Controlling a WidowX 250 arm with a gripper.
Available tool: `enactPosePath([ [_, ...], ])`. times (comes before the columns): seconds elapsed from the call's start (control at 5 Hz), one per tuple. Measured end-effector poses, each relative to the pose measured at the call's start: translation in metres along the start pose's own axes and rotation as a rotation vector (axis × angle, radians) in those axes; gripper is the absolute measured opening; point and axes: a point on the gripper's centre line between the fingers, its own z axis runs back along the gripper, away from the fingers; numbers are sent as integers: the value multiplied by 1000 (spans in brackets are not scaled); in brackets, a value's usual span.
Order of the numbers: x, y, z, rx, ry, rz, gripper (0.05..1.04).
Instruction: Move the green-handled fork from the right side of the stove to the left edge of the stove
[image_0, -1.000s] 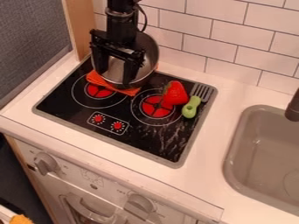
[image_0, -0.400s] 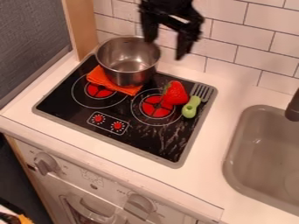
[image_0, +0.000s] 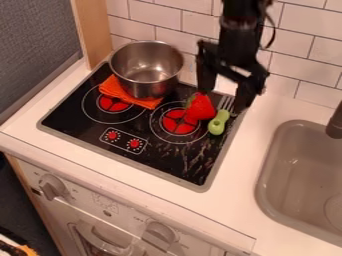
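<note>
fingers (image_0: 206, 77) spread apart, i have the arm (image_0: 242, 30) hanging nearly upright from the top edge, its gripper (image_0: 222, 101) pointing down over the rear right of the stove (image_0: 157, 162), above the strawberry (image_0: 201, 107) and fork (image_0: 218, 123), though i can't tell if it touches either. the strawberry lies partly over the right burner (image_0: 175, 126), with the fork just beside it, and the open pot (image_0: 147, 75) shows bare metal inside and stands partly on the orange cloth (image_0: 120, 93), left of my gripper.

The arm comes in from the top edge, its gripper (image_0: 224, 97) hanging down with its two fingers spread apart.
</note>
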Motion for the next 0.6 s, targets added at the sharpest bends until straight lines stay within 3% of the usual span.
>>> enactPosePath([
  [0.6,9,-5,-49,-22,36,100,1001],
])
